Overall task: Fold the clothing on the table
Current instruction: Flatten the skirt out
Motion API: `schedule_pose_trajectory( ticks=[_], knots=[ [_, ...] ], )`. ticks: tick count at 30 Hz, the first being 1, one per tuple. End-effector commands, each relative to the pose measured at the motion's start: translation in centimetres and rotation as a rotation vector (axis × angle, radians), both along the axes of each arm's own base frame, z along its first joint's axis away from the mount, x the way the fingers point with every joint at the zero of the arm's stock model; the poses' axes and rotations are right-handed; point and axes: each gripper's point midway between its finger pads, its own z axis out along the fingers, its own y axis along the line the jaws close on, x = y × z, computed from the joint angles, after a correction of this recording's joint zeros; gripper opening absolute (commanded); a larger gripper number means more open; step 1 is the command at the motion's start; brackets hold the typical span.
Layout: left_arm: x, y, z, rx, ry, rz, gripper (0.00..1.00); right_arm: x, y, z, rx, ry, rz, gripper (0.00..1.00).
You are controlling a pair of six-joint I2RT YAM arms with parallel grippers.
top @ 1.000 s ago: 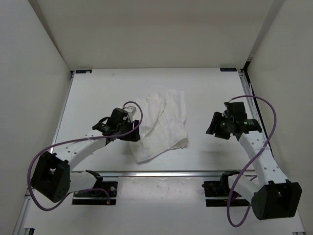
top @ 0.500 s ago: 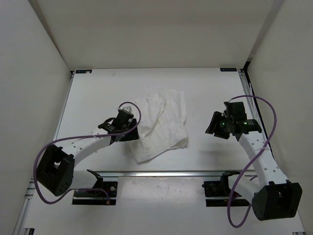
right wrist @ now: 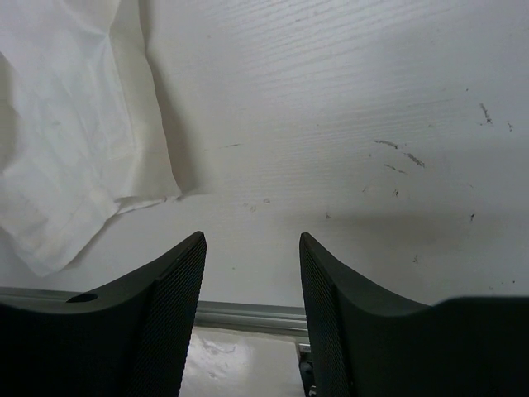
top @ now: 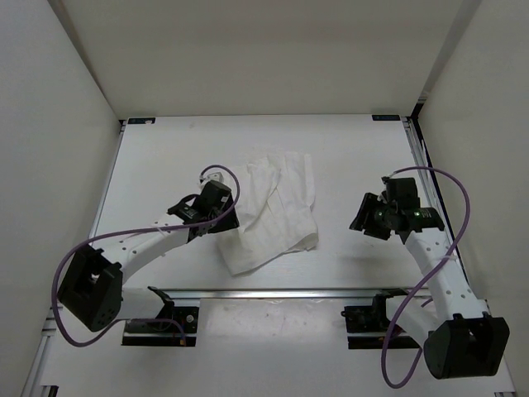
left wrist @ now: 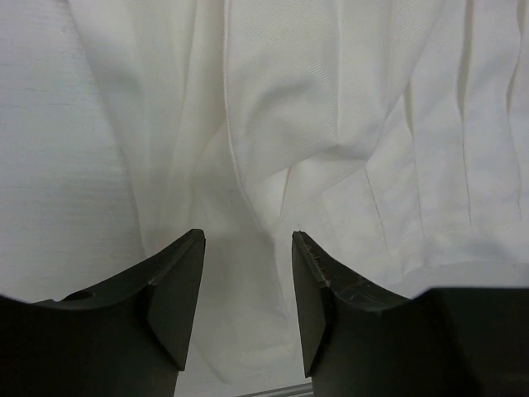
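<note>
On the table [top: 157, 149], left jaws gape empty above the clothing [top: 273, 207], right jaws likewise beside it.

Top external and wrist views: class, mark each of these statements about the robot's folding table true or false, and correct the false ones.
1. The white garment lies on the table, between the two arms. True.
2. The right gripper grips a corner of the white garment. False: its jaws stand open over bare table, with the garment's edge off to one side of them.
3. The left gripper has its jaws apart directly over the garment's creased fabric. True.
4. The white garment is folded into a neat, flat rectangle. False: it is rumpled, with uneven edges and overlapping layers.
</note>
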Motion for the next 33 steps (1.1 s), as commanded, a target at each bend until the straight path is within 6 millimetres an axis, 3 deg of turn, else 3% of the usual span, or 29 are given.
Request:
schedule_pose_trajectory(
  ticks=[1,7,14,16,17,18,19,22,24,25,27,28,30,33],
  knots=[
    [0.2,0.1,-0.2,0.017,0.013,0.019,0.57,-0.2,-0.4,0.5,-0.004,-0.013,0.015,0.55],
    [0.2,-1.7,-1.1,0.023,0.005,-0.006,0.54,0.0,-0.6,0.7,-0.02,-0.019,0.018,0.55],
    [0.5,-2.0,-2.9,0.089,0.026,-0.028,0.49,-0.2,-0.7,0.7,-0.017,-0.027,0.011,0.55],
    [0.4,-1.9,-3.5,0.1,0.037,-0.031,0.37,-0.1,-0.7,0.9,-0.013,-0.035,0.011,0.55],
    [0.4,-2.1,-3.6,0.096,0.036,-0.042,0.08,-0.2,-0.7,0.9,-0.012,-0.034,0.014,0.55],
    [0.7,-2.7,-2.9,0.08,0.021,-0.056,0.0,-0.1,-0.8,0.9,-0.01,-0.04,0.008,0.53],
    [0.8,-3.0,-2.8,0.075,0.022,-0.063,0.0,-0.1,-0.7,1.0,-0.003,-0.048,0.01,0.52],
    [2.0,-6.3,1.9,0.012,-0.043,-0.154,0.0,-0.2,-0.4,0.4,0.011,-0.036,0.005,0.51],
    [3.5,-9.7,8.6,-0.047,-0.153,-0.221,0.0,-0.2,0.3,0.2,0.021,-0.037,0.025,0.51],
    [3.6,-10.6,10.1,-0.037,-0.182,-0.261,0.0,-0.1,0.4,0.0,0.03,-0.036,0.016,0.51],
    [5.3,-13.5,16.4,-0.102,-0.268,-0.313,0.0,-0.1,0.9,-0.5,0.041,-0.034,0.021,0.51],
    [6.0,-14.1,17.4,-0.113,-0.281,-0.328,0.0,0.2,1.2,0.0,0.054,-0.049,0.022,0.51],
    [7.4,-17.4,21.6,-0.234,-0.314,-0.396,0.0,0.2,1.1,-0.2,0.057,-0.048,0.015,0.5],
    [8.4,-19.3,26.1,-0.377,-0.377,-0.444,0.0,0.4,0.8,-0.2,0.066,-0.051,-0.009,0.51]
  ],
)
